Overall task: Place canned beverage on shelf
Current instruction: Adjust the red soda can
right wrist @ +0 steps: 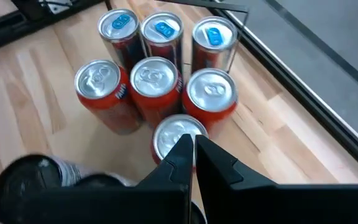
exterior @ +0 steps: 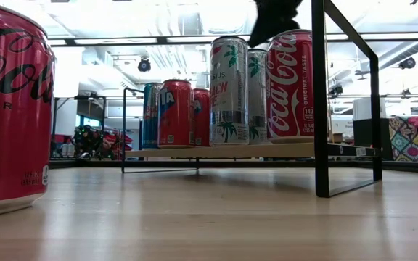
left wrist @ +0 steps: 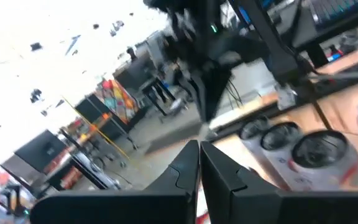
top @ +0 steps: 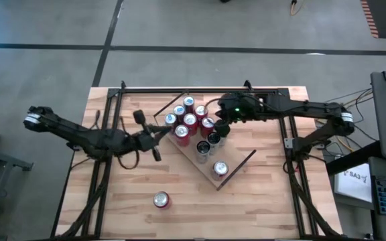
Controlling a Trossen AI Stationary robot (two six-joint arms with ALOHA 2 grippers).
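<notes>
The shelf (top: 233, 159) is a light-wood board lying slantwise mid-table, raised on a dark frame (exterior: 216, 151). Several cans stand upright on it: red and blue ones (top: 187, 119) at its far-left end, darker ones (top: 206, 144) in the middle, and a red one (top: 220, 169) nearer the front. One red can (top: 161, 199) stands alone on the tabletop near the front edge, large in the low view (exterior: 9, 109). My right gripper (right wrist: 192, 149) hangs shut above the clustered cans, slanting down. My left gripper (top: 166, 130) is shut, level, just left of the shelf (left wrist: 199, 162).
A black frame (exterior: 321, 101) rises around the shelf and along the table's edges (top: 200, 89). Bare plank tabletop (top: 260, 207) lies in front of the shelf, around the lone can. The right arm (left wrist: 204, 56) shows beyond my left fingers.
</notes>
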